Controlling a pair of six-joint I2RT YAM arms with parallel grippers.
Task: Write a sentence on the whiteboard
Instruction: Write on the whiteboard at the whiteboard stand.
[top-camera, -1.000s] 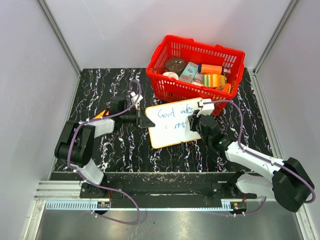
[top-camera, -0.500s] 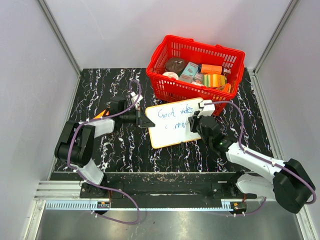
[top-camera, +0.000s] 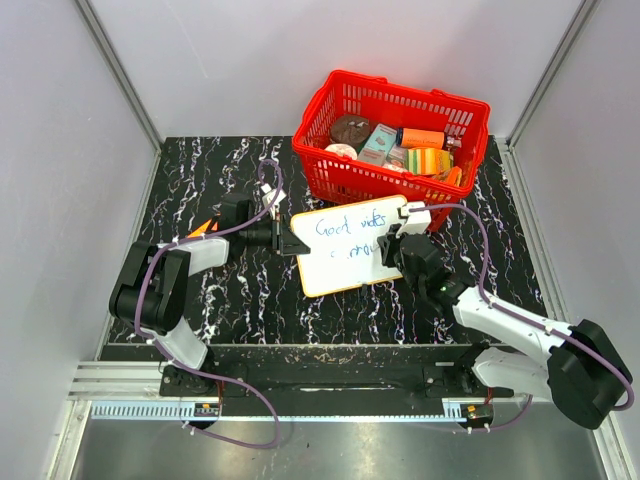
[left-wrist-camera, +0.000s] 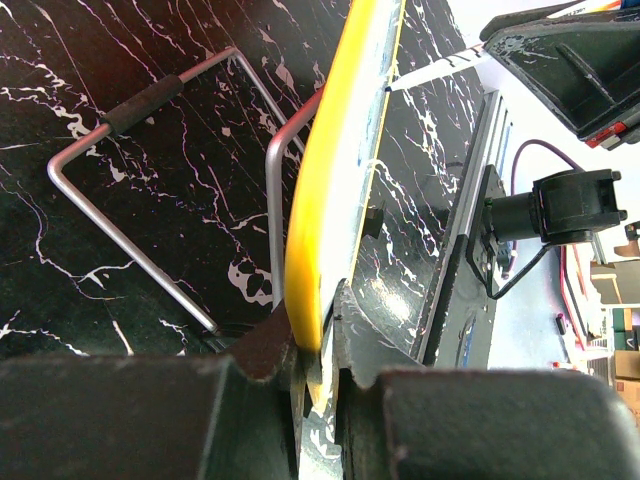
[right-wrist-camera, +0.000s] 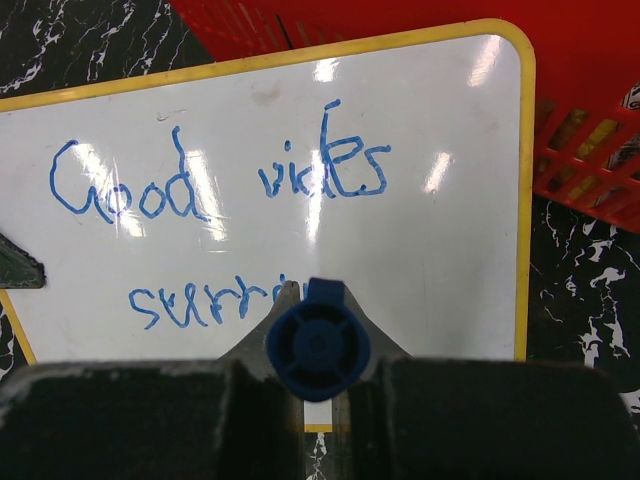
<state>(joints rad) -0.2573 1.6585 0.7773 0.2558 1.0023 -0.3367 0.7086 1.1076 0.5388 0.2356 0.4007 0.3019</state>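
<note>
The whiteboard (top-camera: 345, 250), white with a yellow rim, is held tilted above the black marble table in front of the red basket. Blue lettering (right-wrist-camera: 220, 185) on it reads "Good" plus a second word, with a shorter second line (right-wrist-camera: 205, 300) below. My left gripper (top-camera: 287, 240) is shut on the board's left edge; in the left wrist view the yellow rim (left-wrist-camera: 320, 230) sits pinched between the jaws. My right gripper (top-camera: 390, 250) is shut on a blue marker (right-wrist-camera: 318, 345), seen end-on, its tip at the end of the second line.
A red basket (top-camera: 330, 170) holding several packaged goods stands just behind the board. A bent metal wire stand (left-wrist-camera: 130, 200) lies under the board's left side. White walls and aluminium rails close in the table.
My right gripper has shifted slightly to the right along the second line, and the lettering there has grown. The left arm and the board have not moved.
</note>
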